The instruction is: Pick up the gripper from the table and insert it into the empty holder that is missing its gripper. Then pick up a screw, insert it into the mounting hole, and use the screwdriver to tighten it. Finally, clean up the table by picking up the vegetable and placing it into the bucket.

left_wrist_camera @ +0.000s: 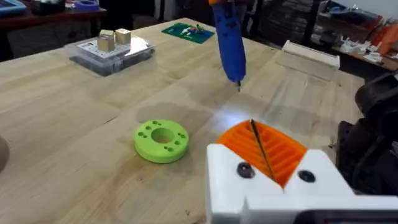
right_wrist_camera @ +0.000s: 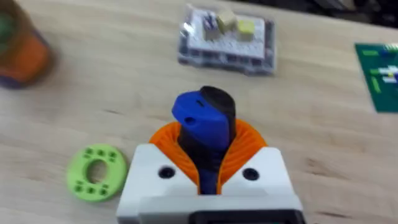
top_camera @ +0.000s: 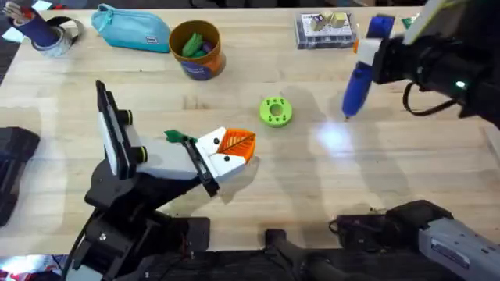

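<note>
Over on the right side of the table, the right gripper (top_camera: 376,58) is clamped around the screwdriver (top_camera: 358,82). It's holding the blue body up off the wood, tilted, with the thin metal tip pointing down and not touching the surface. From the right wrist you can see the orange pads (right_wrist_camera: 249,146) hugging the blue barrel on both sides, black cap end up.

The left gripper (top_camera: 232,148) is held well above the table, near the middle. Its orange ribbed fingers (left_wrist_camera: 283,149) are pressed together, with only a thin dark line running between them. I can't tell whether that line is something pinched in there or just the seam.

A lime green disc with a ring of small holes (top_camera: 275,111) lies flat on the wood between the two grippers, a bit nearer the left one, touching neither.

At the back of the table, the bucket (top_camera: 205,66) stands upright with something green (top_camera: 190,43) and a bit of purple inside. A teal pouch (top_camera: 133,28) lies just beside it. Further right along the back there's a clear plastic parts box (top_camera: 324,31), just to the left of the screwdriver's top end.
</note>
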{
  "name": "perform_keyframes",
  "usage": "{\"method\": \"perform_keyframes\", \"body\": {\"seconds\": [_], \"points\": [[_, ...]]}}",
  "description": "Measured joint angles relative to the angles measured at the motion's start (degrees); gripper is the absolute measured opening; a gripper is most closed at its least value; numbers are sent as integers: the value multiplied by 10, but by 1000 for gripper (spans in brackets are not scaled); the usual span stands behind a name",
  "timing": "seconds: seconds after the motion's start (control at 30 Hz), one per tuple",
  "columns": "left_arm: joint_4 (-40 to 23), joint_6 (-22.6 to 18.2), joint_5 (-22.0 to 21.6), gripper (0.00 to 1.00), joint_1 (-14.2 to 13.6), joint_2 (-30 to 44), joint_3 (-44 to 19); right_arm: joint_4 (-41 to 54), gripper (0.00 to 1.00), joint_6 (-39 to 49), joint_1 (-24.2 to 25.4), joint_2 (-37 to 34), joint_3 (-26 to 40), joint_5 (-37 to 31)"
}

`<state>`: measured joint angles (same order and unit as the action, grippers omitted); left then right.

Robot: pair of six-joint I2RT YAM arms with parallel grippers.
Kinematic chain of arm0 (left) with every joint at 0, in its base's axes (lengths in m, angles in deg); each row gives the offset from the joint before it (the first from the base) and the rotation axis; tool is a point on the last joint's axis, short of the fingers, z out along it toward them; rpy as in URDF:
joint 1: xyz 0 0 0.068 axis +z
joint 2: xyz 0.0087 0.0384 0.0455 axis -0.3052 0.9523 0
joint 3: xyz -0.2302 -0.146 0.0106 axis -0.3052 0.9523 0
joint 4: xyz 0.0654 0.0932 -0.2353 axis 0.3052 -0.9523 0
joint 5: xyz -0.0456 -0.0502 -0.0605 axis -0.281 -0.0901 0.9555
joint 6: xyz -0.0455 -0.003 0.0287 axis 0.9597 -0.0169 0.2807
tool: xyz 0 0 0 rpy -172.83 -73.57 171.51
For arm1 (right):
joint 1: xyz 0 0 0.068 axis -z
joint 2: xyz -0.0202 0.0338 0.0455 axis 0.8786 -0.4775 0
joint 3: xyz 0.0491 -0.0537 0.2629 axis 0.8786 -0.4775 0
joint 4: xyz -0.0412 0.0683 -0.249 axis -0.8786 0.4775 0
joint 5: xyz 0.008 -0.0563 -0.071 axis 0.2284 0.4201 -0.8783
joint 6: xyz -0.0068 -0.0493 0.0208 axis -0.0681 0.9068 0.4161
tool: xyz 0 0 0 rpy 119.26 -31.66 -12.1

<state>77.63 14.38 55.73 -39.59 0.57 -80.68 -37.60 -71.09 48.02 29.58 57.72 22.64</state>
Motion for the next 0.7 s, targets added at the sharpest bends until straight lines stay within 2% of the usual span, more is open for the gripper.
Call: {"method": "perform_keyframes", "body": {"seconds": [0.13, 0.3, 0.53, 0.7], "points": [[0, 0, 0, 16, 0, 0, 0, -25, 101, -56, -20, 32, 0, 51], [0, 0, 0, 16, 0, 0, 0, -88, 93, -113, -62, 37, 1, 128], [0, 0, 0, 16, 0, 0, 0, -204, 84, -134, -148, 35, 1, 203], [0, 0, 0, 16, 0, 0, 0, -316, 79, -138, -188, 35, -19, 263]]}}
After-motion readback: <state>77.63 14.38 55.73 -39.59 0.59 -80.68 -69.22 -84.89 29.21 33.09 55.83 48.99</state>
